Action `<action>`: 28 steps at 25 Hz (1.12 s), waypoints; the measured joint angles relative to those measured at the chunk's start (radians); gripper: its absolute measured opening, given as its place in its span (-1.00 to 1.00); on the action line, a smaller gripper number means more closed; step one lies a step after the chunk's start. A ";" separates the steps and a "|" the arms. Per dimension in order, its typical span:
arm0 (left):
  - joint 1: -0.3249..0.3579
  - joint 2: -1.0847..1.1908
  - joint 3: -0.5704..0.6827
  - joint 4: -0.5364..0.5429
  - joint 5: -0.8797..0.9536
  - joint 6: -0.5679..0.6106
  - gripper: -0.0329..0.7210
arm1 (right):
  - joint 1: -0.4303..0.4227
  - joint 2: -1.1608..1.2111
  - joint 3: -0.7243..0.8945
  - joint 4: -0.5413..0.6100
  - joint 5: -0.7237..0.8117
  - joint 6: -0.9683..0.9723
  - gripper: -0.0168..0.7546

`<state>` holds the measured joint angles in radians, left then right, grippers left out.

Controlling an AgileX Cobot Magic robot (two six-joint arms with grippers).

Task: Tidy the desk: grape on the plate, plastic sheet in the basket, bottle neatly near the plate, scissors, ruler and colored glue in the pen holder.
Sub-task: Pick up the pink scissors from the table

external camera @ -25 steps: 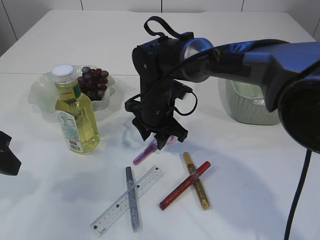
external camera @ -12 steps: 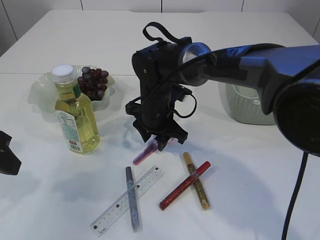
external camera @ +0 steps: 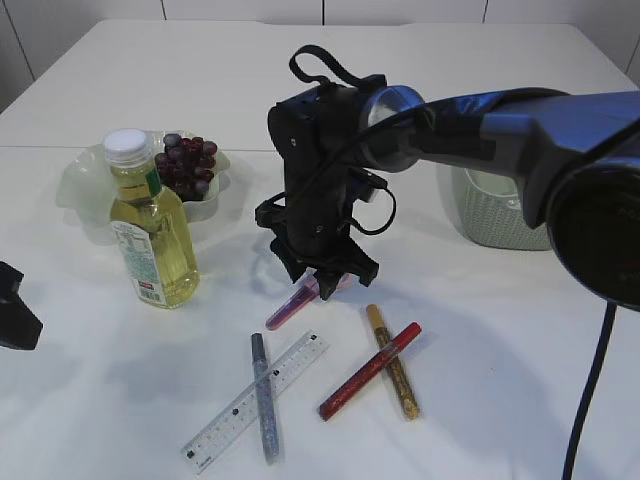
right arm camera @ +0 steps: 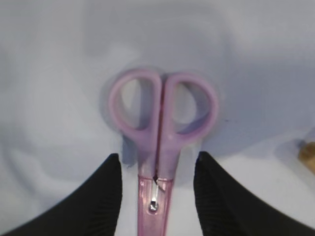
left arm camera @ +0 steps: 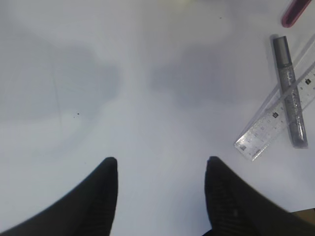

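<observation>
Exterior view: the right gripper (external camera: 322, 283) is low over the pink scissors (external camera: 293, 303) on the table, beside the ruler (external camera: 255, 400) and glue sticks.

Left wrist view: the left gripper (left arm camera: 161, 169) hangs spread over bare table.

Right wrist view: spread fingers (right arm camera: 106, 196) flank the scissors (no contact visible)

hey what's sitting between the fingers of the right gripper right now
The pink scissors lie between the right gripper fingers, handle loops pointing away from the camera. The right wrist view shows this; the jaws stand apart on either side.
</observation>
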<state>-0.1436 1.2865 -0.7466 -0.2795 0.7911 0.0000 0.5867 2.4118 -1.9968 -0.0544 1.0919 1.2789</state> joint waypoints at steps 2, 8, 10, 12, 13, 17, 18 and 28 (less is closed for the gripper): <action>0.000 0.000 0.000 0.000 0.000 0.000 0.19 | -0.005 0.000 0.000 -0.002 0.000 0.001 0.04; 0.000 0.000 0.000 0.000 0.000 0.000 0.19 | -0.009 0.000 0.000 -0.002 0.005 -0.001 0.04; 0.000 0.000 0.000 0.000 -0.001 0.000 0.19 | -0.009 0.000 0.000 -0.002 0.015 -0.011 0.04; 0.000 0.000 0.000 0.000 -0.002 0.000 0.19 | -0.009 0.000 0.000 -0.002 0.021 -0.019 0.04; 0.000 0.000 0.000 0.000 -0.006 0.000 0.19 | -0.009 0.000 0.000 -0.002 0.022 -0.021 0.04; 0.000 0.000 0.000 0.000 -0.010 0.000 0.19 | -0.009 0.000 0.000 -0.002 0.025 -0.025 0.04; 0.000 0.000 0.000 0.000 -0.012 0.000 0.19 | -0.009 0.000 0.000 -0.002 0.025 -0.025 0.04; 0.000 0.000 0.000 0.000 -0.021 0.000 0.19 | -0.009 0.000 0.000 0.054 -0.020 -0.027 0.04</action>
<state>-0.1436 1.2865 -0.7466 -0.2795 0.7703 0.0000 0.5780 2.4118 -1.9968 0.0000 1.0721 1.2514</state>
